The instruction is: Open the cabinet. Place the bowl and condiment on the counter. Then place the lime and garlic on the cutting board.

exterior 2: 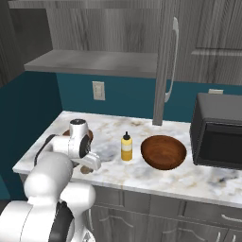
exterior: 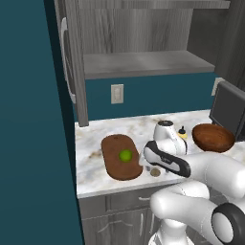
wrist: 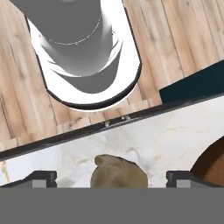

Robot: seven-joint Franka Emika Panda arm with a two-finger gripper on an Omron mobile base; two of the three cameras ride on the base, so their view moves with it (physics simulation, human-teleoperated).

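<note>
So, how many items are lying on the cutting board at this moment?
1. Only the lime lies on the cutting board, near its middle. The garlic sits on the counter beside the board. The arm hides part of the board's edge, so something small may be hidden.

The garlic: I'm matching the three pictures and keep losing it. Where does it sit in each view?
Left base view: garlic on the counter, just right of the cutting board, beside the arm.
Right base view: low left, at the counter's front edge, partly behind the arm.
Hand view: bottom centre, between the open gripper tips.
Shared landmark: the cutting board.
</note>
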